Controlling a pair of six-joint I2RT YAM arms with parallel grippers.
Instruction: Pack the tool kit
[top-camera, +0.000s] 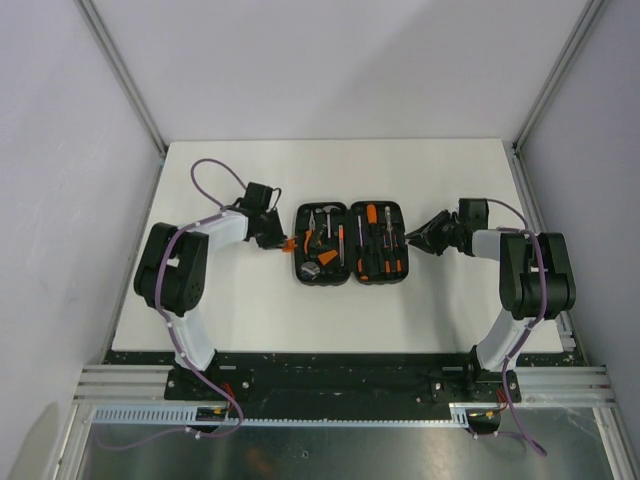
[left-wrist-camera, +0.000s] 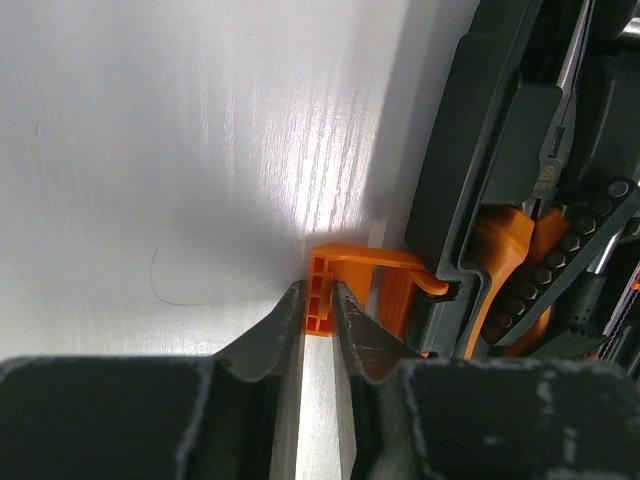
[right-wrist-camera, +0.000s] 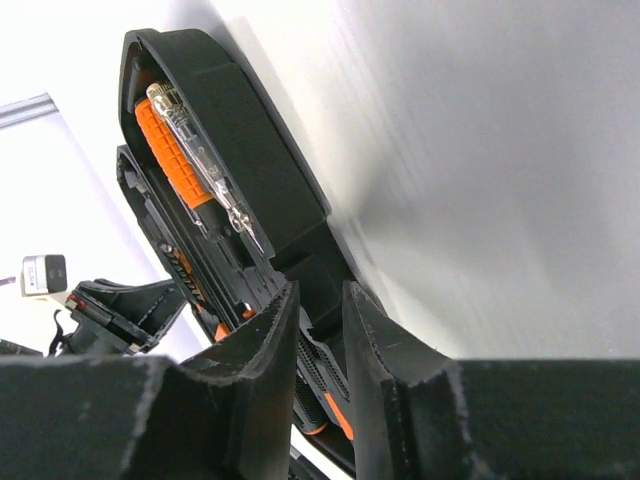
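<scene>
The tool kit (top-camera: 350, 281) lies open and flat in the middle of the white table, with black and orange tools in both halves. My left gripper (top-camera: 281, 242) is at the case's left side, shut on the small orange latch (left-wrist-camera: 345, 265), which sticks out from the black rim (left-wrist-camera: 470, 150); both fingers (left-wrist-camera: 290, 320) press its end. My right gripper (top-camera: 411, 238) is at the right side. Its narrow jaws straddle the right half's wall (right-wrist-camera: 240, 130), one finger (right-wrist-camera: 265, 335) inside and the other outside. An orange-handled screwdriver (right-wrist-camera: 175, 150) sits in that half.
Orange-handled pliers (left-wrist-camera: 505, 250) and a strip of bits (left-wrist-camera: 560, 270) lie in the left half near the latch. Grey enclosure walls stand on three sides, with metal posts (top-camera: 120, 70) at the back corners. The black base rail (top-camera: 330, 375) runs along the near edge.
</scene>
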